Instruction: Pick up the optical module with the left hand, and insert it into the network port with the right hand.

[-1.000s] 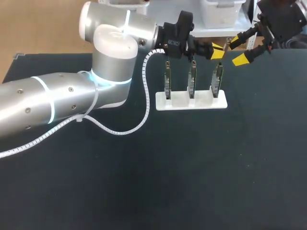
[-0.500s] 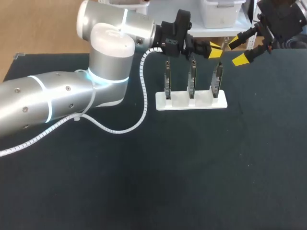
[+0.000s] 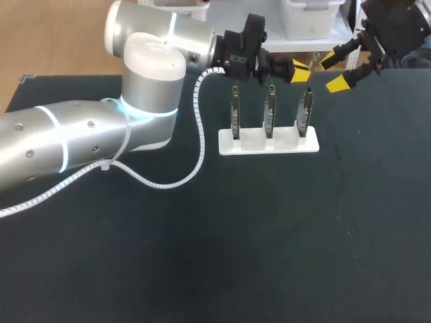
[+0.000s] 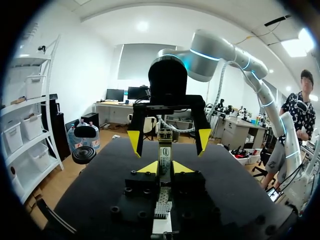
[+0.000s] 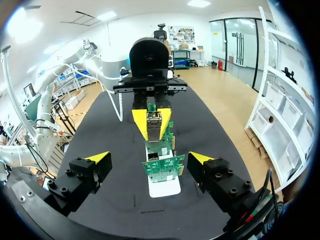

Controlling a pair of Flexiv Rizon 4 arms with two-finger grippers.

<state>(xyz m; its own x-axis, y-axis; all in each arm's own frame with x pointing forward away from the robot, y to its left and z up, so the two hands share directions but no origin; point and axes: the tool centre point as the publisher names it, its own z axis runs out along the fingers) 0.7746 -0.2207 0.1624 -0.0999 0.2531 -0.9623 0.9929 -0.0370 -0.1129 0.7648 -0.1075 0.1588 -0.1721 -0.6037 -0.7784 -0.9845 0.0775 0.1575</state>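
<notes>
While in L gripper [image 4: 164, 169], module [image 4: 164, 150] opposite R gripper [image 5: 150, 159]

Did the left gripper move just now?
Yes, slightly: the left gripper has shifted toward the view's left and farther from the white stand, which stayed put.

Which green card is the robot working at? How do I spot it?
On the black table stands a white holder with three upright green cards. It's the end card, the only one right beside the left arm's yellow fingers.
</notes>
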